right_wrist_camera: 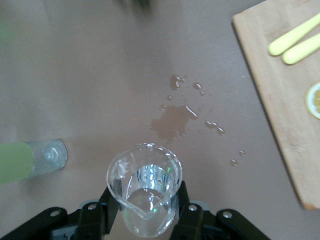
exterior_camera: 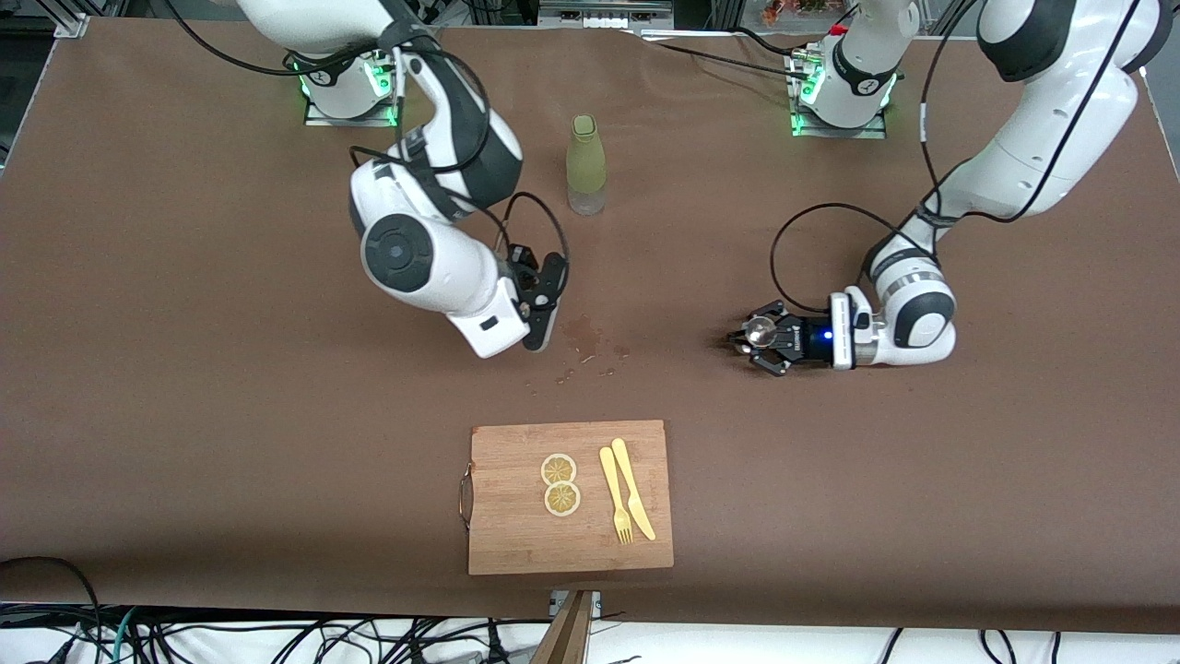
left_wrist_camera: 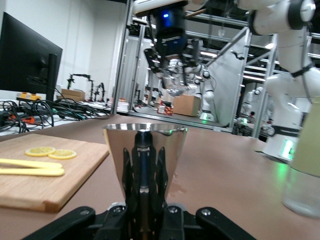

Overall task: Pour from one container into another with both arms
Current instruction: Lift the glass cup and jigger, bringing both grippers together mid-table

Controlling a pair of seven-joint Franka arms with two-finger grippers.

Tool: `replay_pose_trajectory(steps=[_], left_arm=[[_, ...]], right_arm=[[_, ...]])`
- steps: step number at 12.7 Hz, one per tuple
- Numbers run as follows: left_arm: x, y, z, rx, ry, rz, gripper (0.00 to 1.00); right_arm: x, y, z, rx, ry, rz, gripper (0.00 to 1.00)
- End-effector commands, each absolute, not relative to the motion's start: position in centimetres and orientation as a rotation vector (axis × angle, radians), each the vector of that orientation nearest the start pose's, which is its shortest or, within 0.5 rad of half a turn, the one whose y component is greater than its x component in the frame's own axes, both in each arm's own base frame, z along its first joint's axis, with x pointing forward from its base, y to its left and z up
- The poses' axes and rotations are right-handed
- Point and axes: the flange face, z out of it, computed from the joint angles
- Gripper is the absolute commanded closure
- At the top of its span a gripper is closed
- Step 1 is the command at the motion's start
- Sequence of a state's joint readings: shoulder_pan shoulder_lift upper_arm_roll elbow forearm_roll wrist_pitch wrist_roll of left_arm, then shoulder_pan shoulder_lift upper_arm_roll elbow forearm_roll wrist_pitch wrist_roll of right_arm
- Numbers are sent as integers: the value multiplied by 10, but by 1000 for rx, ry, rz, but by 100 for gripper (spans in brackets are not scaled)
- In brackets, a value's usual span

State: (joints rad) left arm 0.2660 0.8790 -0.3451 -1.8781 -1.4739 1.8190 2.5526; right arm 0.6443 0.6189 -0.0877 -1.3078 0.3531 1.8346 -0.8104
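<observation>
My right gripper point(exterior_camera: 544, 318) hangs fingers-down over the middle of the table, shut on a clear glass beaker point(right_wrist_camera: 145, 190) with a pouring lip; the beaker is upright. Under it, a wet patch point(exterior_camera: 585, 337) and droplets point(right_wrist_camera: 175, 122) darken the brown cloth. My left gripper point(exterior_camera: 751, 339) lies low and level toward the left arm's end of the table. It is shut on a shiny metal cone-shaped cup point(left_wrist_camera: 145, 150), which shows as a small bright object point(exterior_camera: 761, 330) between the fingers. The left wrist view also shows the right gripper point(left_wrist_camera: 172, 75) and beaker up in the air.
A yellow-green bottle point(exterior_camera: 586, 166) with a clear base stands upright between the two arm bases. A wooden cutting board point(exterior_camera: 516, 535) lies near the front edge, carrying two lemon slices point(exterior_camera: 559, 483) and a yellow fork and knife point(exterior_camera: 625, 493).
</observation>
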Motion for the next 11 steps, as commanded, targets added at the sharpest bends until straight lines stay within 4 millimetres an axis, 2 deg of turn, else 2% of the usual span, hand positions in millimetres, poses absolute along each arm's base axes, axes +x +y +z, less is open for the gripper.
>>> replay_pose_trajectory(steps=[1, 5, 7, 10, 11], left_arm=[[556, -165, 93, 1368, -1104, 1221, 100], [549, -218, 89, 1433, -1088, 1301, 100], [542, -240, 86, 1460, -1093, 1322, 100], [530, -274, 81, 1504, -1065, 1368, 100], [528, -280, 80, 1525, -1060, 1381, 100]], right_arm=[[574, 445, 369, -2325, -1694, 107, 85], [550, 477, 353, -2351, -1761, 161, 85], [543, 487, 341, -2381, -1738, 186, 85], [537, 500, 334, -2399, -1733, 184, 85], [537, 505, 335, -2396, -1739, 176, 85]])
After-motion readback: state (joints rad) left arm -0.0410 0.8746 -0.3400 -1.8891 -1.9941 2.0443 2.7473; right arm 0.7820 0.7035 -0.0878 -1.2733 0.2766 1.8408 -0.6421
